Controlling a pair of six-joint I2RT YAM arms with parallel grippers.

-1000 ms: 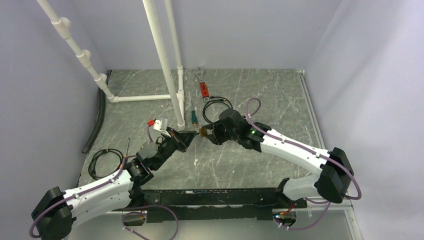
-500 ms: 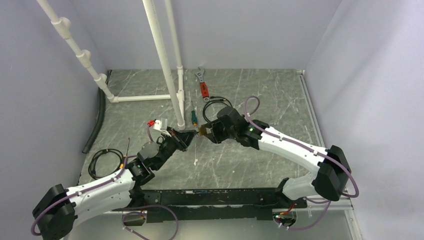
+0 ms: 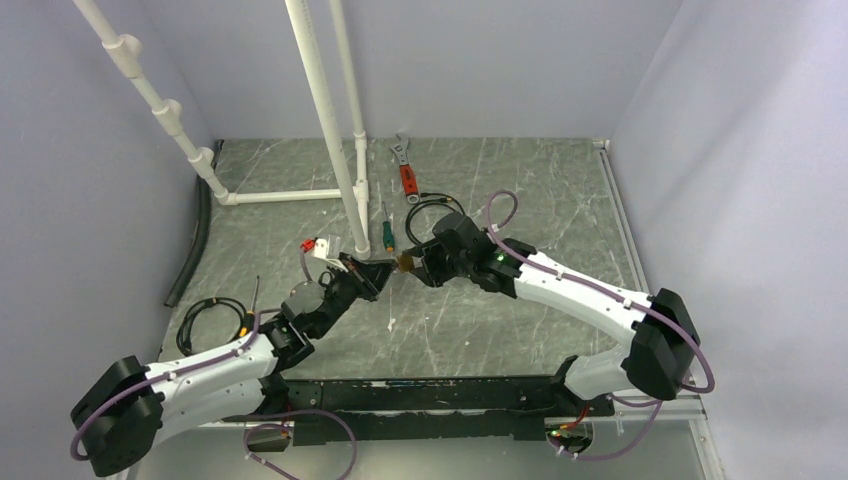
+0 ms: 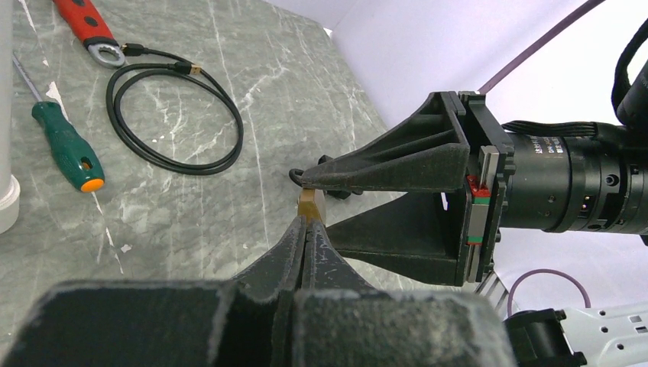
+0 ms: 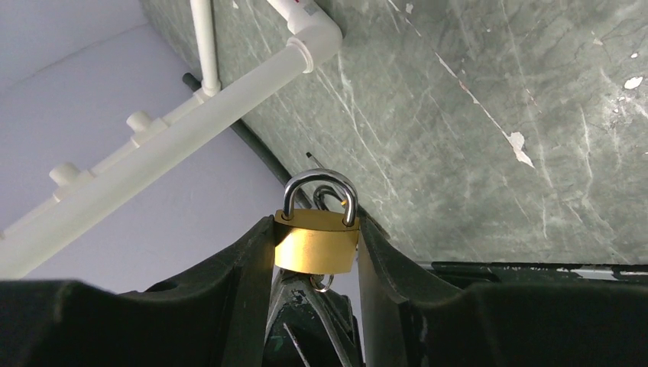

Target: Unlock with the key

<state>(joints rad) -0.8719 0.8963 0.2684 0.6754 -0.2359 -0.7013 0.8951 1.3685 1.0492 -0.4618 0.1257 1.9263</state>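
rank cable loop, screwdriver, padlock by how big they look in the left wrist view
1. cable loop
2. screwdriver
3. padlock, though only a brass sliver shows, so its full size is unsure

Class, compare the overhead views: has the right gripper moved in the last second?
Yes, slightly. The right gripper, shut on the padlock, has edged left, nearer the green screwdriver, which has not shifted.
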